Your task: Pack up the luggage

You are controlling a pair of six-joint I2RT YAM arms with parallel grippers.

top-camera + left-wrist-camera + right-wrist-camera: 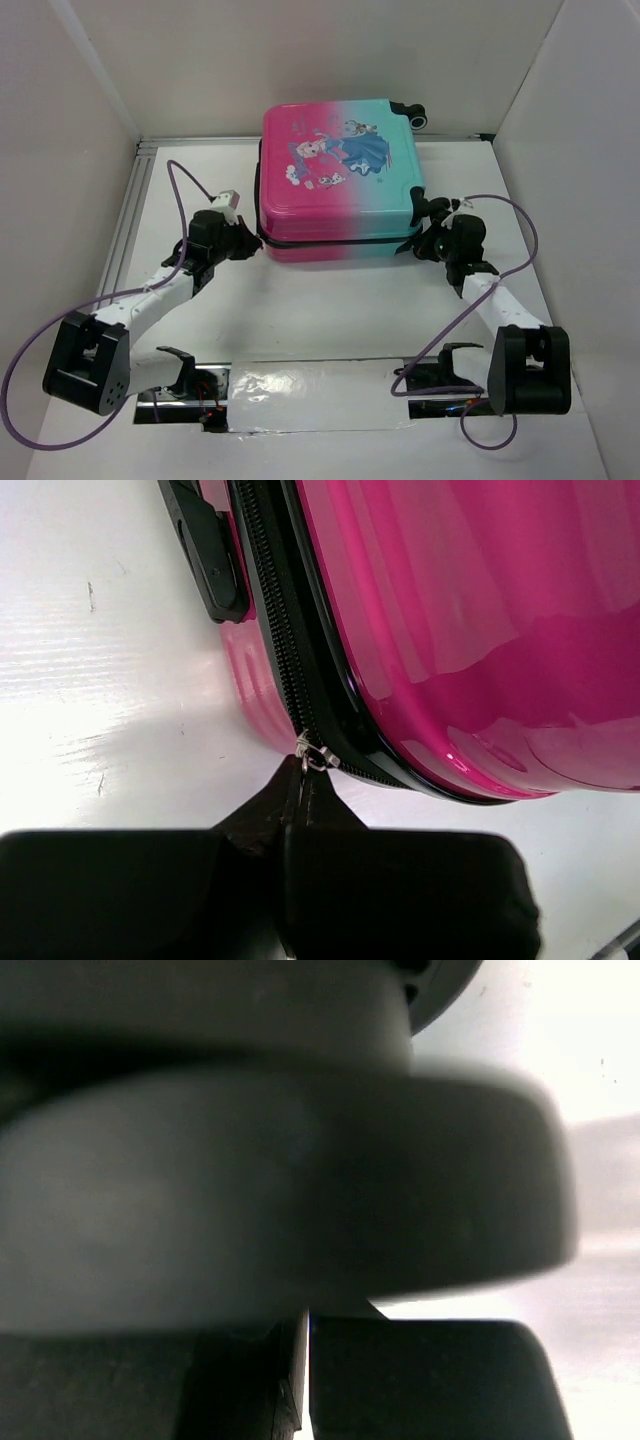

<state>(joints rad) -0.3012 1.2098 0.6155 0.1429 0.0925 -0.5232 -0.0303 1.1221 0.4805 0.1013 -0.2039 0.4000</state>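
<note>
The luggage (338, 175), a pink-to-teal hard-shell suitcase with a princess print, lies flat and closed at the back middle of the table. My left gripper (254, 243) is at its near left corner. In the left wrist view the left gripper (303, 767) is shut on the silver zipper pull (315, 755) on the black zipper track (275, 630) below the pink shell (460, 620). My right gripper (428, 238) is at the near right corner, against a wheel (418, 208). In the right wrist view the blurred wheel (280, 1190) fills the frame above the right gripper (306, 1328), whose jaws are closed to a slit.
White walls enclose the table on the left, right and back. A metal rail (140, 190) runs along the left side and back. A shiny strip (310, 395) lies at the near edge between the arm bases. Purple cables (180, 195) loop off both arms.
</note>
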